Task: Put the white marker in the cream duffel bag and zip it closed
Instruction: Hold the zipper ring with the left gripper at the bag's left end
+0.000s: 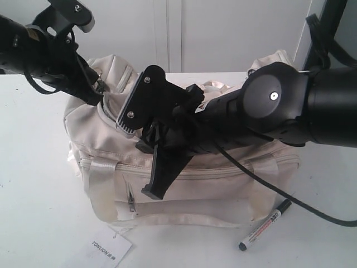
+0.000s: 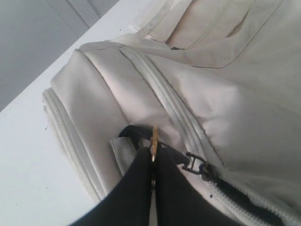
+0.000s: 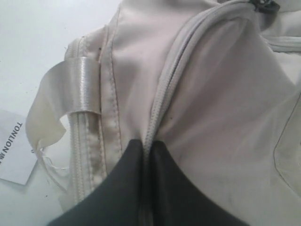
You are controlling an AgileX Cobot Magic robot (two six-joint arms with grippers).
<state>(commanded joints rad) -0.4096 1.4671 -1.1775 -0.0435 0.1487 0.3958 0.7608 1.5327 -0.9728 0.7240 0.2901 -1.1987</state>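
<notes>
Cream fabric dominates: one cream duffel bag [image 1: 223, 190] sits on the white table [image 1: 33, 167], with two grippers on it. The left gripper [image 2: 153, 153] has its two fingers pressed together, clamped on a thin brass-coloured tab [image 2: 154, 136] at the bag's end. Just beside those fingers sits one black zipper slider [image 2: 201, 165], and past the slider the zipper teeth stand apart around a dark gap [image 2: 244, 200]. The right gripper [image 3: 143, 143] also has its fingers together, with the tips on one edge of the bag's open zipper; whether any fabric is pinched between them I cannot tell. One shiny satin strap [image 3: 84, 84] lies near the right gripper's fingers. One white paper tag [image 1: 109, 249] lies on the table just past that strap, printed "TONLION", with smaller marks too small to read. One white marker [image 1: 265, 225], black-capped, lies flat on the table outside the bag, beside its front corner. It touches neither gripper and lies well apart from the left one, nearer the right arm. Its small label carries red and black print too small to read.
</notes>
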